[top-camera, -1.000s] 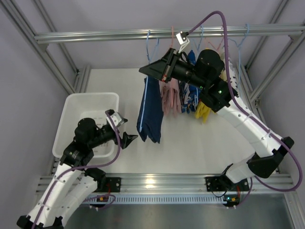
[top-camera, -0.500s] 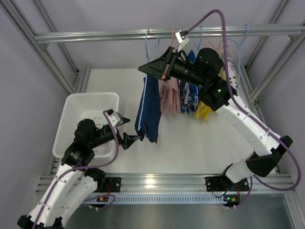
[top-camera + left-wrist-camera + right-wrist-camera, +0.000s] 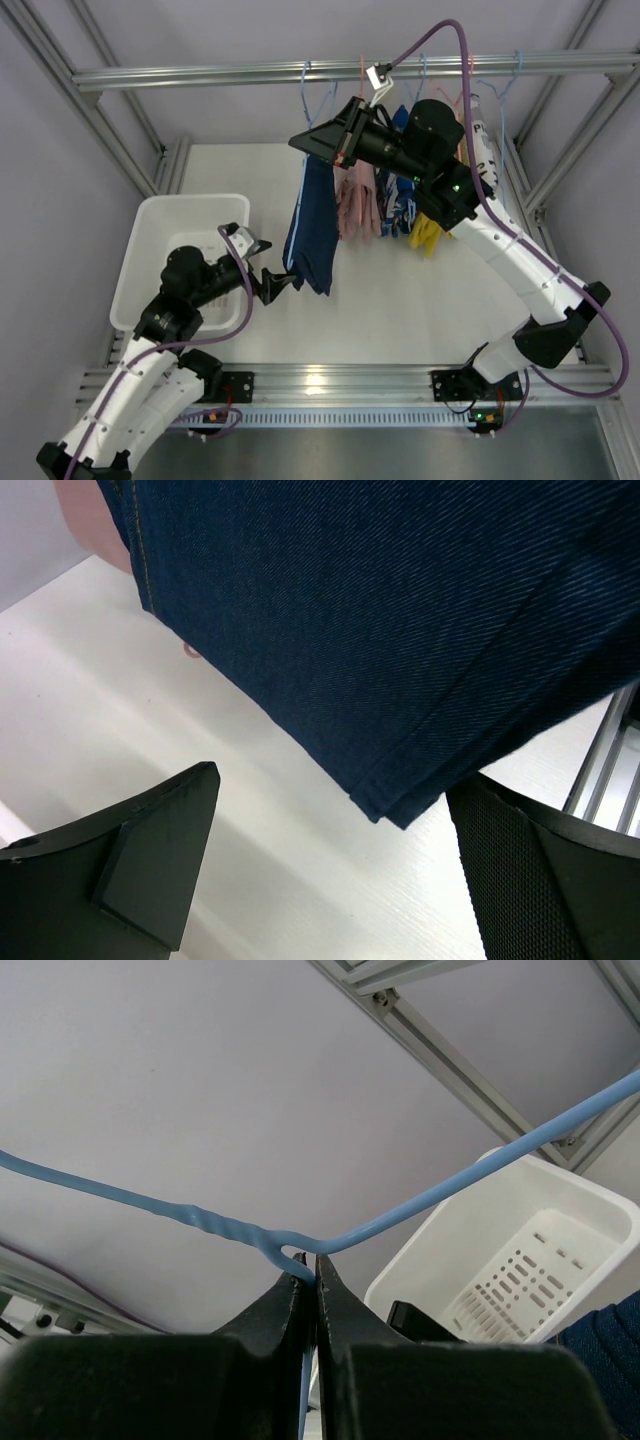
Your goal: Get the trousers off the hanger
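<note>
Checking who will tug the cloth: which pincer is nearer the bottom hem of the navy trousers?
Left. The left pincer is open right beside the hem of the navy trousers; the right pincer is up top, shut on the blue hanger.

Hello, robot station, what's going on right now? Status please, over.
Status: right gripper shut on blue hanger. The left gripper open at hem of navy trousers, no grip yet. Close beside hang pink trousers; nothing in the way.
</note>
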Robot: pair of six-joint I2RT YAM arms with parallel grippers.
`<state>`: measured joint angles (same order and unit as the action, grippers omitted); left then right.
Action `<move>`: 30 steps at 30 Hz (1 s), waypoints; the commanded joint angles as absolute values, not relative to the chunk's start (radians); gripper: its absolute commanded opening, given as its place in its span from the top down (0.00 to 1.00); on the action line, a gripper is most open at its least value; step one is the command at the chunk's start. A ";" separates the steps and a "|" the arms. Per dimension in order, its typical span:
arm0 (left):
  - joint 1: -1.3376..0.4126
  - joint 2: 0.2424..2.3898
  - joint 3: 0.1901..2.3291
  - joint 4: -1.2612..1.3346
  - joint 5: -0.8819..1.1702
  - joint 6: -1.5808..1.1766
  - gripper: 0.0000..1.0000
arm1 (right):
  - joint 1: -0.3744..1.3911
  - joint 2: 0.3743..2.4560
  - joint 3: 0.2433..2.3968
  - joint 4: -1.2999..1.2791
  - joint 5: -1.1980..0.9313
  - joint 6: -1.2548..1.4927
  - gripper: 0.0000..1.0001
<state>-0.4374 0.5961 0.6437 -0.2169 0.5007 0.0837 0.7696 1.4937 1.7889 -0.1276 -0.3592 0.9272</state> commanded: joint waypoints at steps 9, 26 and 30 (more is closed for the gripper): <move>-0.445 0.542 0.683 -0.118 0.492 0.006 0.01 | 0.772 1.486 1.853 -0.018 -0.339 0.916 1.00; -0.459 0.641 0.773 -0.075 0.429 -0.022 0.05 | 0.782 1.509 1.853 -0.023 -0.330 0.928 1.00; -0.462 0.631 0.764 -0.068 0.460 -0.023 0.05 | 0.784 1.516 1.856 -0.021 -0.327 0.928 1.00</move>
